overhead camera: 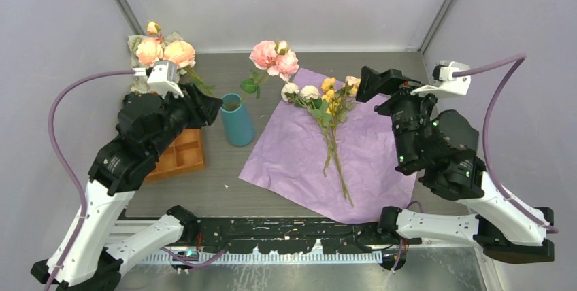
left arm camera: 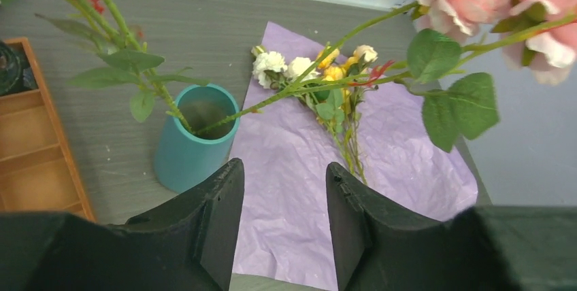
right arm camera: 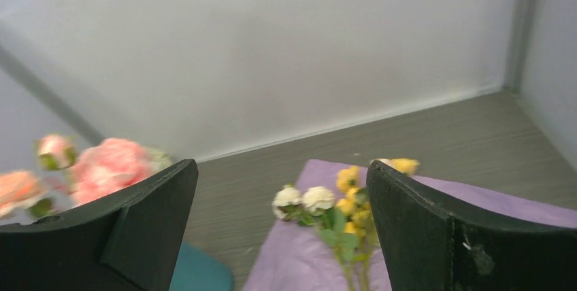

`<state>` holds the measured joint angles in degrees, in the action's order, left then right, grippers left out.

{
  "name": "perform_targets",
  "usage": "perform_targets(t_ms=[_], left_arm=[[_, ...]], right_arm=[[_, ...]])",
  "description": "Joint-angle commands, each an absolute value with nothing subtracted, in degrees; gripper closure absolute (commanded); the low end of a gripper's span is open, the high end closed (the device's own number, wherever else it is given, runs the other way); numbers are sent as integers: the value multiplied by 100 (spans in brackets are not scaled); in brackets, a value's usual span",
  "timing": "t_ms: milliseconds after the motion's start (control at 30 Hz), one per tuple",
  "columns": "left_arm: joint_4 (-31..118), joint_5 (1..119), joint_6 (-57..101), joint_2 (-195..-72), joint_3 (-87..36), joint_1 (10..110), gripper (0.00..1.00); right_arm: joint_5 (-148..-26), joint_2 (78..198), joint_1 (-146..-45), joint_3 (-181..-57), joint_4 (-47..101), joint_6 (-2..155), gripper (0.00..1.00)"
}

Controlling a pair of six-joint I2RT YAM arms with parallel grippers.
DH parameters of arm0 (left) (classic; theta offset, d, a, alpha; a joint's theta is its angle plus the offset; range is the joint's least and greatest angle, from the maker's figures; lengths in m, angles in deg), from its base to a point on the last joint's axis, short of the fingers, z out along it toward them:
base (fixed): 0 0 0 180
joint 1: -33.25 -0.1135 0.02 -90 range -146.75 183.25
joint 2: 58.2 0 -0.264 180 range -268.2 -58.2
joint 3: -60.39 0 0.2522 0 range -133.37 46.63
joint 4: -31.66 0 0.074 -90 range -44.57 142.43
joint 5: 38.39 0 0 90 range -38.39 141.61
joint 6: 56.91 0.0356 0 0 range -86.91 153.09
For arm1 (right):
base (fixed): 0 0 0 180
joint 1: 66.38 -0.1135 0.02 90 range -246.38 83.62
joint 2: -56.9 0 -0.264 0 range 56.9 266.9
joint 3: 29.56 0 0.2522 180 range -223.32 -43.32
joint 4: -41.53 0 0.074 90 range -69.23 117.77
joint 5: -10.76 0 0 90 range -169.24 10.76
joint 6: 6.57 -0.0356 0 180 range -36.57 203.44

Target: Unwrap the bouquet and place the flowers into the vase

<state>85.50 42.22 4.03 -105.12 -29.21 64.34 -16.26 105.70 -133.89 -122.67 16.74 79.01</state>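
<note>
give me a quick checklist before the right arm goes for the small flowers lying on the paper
1. Right gripper open and empty: ok.
2. Small cream and yellow flowers lying loose on the purple paper, nothing wrapped around them: ok.
3. Vase upright: ok.
4. Room left in the vase mouth: cannot tell; rose stems already lean out of it to both sides.
5. Left gripper clear of the vase: ok; it hangs well above the rim, jaws apart and empty.
</note>
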Motion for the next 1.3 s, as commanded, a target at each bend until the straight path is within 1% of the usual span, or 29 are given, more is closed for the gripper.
perform_targets(t_ms=[0, 67, 167, 267, 333, 400, 533, 633, 733, 867, 967, 1267], left_arm=[[8529, 3804, 276, -10450, -3156, 6413, 52], [8729, 3402, 298, -10429, -3326, 6416, 53], [9058, 2864, 373, -10465, -3788, 6418, 55], [9283, 2600, 439, -10457, -4150, 6418, 56], [9423, 2450, 489, -10447, -4344, 6414, 56], [9600, 2264, 560, -10449, -4526, 6416, 56], [9927, 1880, 718, -10549, -4829, 6412, 56], [10007, 1949, 740, -10665, -4836, 6416, 56], [9926, 2105, 728, -10698, -4526, 6414, 56], [9875, 2120, 669, -10660, -4185, 6415, 56], [9824, 2168, 644, -10565, -4070, 6416, 56], [9761, 2216, 587, -10340, -3921, 6413, 56]], right_arm=[[-619, 10850, -12705, -12430, 628, 7343, 1], [-1344, 11103, -12007, -12696, -279, 6409, 0], [-3010, 11802, -10657, -13066, -1193, 5607, 0], [-4908, 12681, -9322, -13013, -1296, 5120, 0], [-5919, 13163, -8595, -12834, -1088, 4894, 3], [-6430, 13590, -8321, -12726, -918, 4821, 8], [-6710, 14342, -8265, -12716, -820, 4889, 13], [-6853, 14767, -8257, -12620, -710, 4894, 18], [-6953, 15014, -8263, -12388, -476, 4840, 27], [-7025, 15408, -8262, -12368, -393, 4857, 41], [-7019, 15691, -8264, -12326, -317, 4855, 48], [-7190, 16461, -8264, -12233, -14, 4775, 49]])
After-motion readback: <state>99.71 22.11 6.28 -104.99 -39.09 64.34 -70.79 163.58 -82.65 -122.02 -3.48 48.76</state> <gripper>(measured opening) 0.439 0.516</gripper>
